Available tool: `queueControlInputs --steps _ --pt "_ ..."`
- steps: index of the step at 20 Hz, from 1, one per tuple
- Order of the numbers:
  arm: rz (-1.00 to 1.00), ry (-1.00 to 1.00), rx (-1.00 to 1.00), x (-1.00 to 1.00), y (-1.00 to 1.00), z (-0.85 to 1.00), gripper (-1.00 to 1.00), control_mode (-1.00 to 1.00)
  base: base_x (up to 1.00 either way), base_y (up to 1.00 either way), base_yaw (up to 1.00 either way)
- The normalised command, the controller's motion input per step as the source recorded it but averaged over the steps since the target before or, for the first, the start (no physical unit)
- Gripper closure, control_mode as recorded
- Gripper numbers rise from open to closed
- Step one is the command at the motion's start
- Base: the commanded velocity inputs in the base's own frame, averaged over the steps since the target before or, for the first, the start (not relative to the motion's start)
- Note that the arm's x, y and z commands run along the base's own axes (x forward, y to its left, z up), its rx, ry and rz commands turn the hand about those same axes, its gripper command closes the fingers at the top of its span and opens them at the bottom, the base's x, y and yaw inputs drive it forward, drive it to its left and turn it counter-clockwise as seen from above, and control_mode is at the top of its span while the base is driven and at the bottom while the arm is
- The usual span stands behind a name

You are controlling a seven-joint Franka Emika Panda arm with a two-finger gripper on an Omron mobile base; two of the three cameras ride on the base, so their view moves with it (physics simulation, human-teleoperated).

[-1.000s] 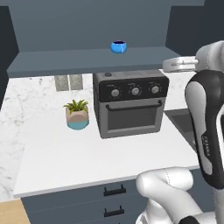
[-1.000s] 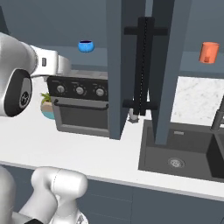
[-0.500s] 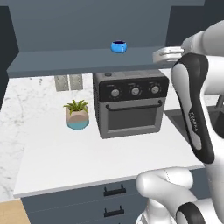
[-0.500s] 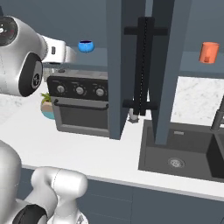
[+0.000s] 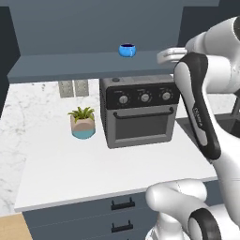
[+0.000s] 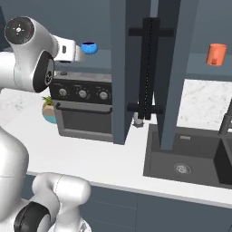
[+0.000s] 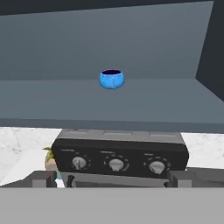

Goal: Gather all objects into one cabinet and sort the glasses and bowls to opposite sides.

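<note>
Blue bowl [image 5: 127, 49] sits on the cabinet shelf [image 5: 70, 65] above the toaster oven [image 5: 139, 111], unmoved since the earlier frames; the arm's white hand has advanced leftward along the shelf toward it.

Right base view: the bowl [image 6: 89, 47] stands just beyond the hand, not touching; the orange cup [image 6: 216, 54] rests well to the oven's right.

Hand view: the bowl [image 7: 112, 79] is centred above the oven [image 7: 120, 157]; the gripper [image 7: 111, 179] fingers [image 7: 40, 179] stand fully apart, holding nothing.

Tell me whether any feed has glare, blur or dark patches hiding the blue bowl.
Hand view: blue bowl sharp, evenly lit, faint shadow on the shelf. Left base view: bowl small but clear, no glare. Right base view: bowl crisp, beside the robot's white wrist; cabinet interior dim, flat.
</note>
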Motion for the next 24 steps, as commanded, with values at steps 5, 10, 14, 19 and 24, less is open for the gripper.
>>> queueControlInputs --steps 5,10,14,19,24 --pt "0.00 0.00 0.00 0.37 0.00 -0.01 -1.00 -1.00 0.00 0.00 0.00" --pt "0.00 0.00 0.00 0.49 0.00 -0.01 -1.00 -1.00 0.00 0.00 0.00" --pt "0.00 -0.01 0.00 0.43 0.00 -0.06 -1.00 -1.00 0.00 0.00 0.00" --pt "0.00 0.00 0.00 0.44 0.01 -0.08 -1.00 -1.00 0.00 0.00 0.00" --pt "0.00 0.00 0.00 0.42 0.00 -0.04 -1.00 -1.00 0.00 0.00 0.00"
